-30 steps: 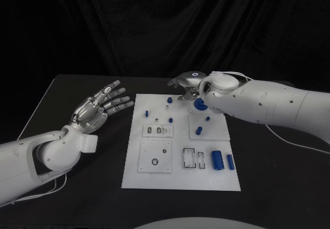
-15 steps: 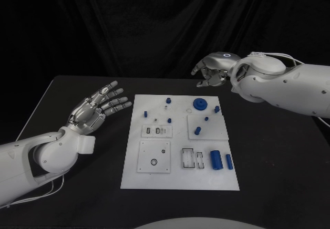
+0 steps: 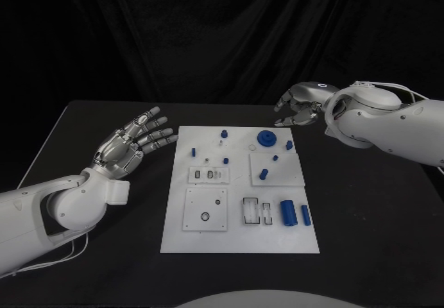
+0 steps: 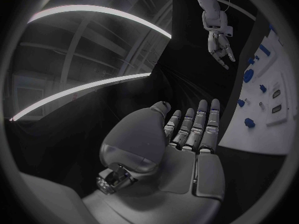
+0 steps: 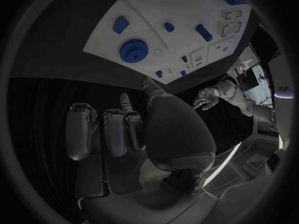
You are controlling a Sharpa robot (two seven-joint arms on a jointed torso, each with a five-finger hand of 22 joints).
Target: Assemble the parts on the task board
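The task board [image 3: 240, 221] lay in the middle of the black table [image 3: 370, 212], a flat white plate, matte and hard-looking, with raised square panels and small slotted recesses; the assembly looked only partly done. A round blue gear-like disc [image 3: 266, 136] sat at the far edge, and short blue pegs [image 3: 223, 134] seemed to stand upright beside it (whether fully seated could not be told); two smooth blue cylinders [image 3: 288, 212] lay loose on their sides near the board's right edge, next to rectangular slots [image 3: 251, 210] that seemed unfilled, so those at least looked still to be placed.

The left hand [image 3: 134, 144] hovered left of the board, palm turned toward it, its silver segmented fingers spread wide and holding nothing. The right hand [image 3: 301, 108] hung above the table just beyond the board's far right corner, fingers curled inward; nothing showed between them, so it appeared empty, apart from every part.
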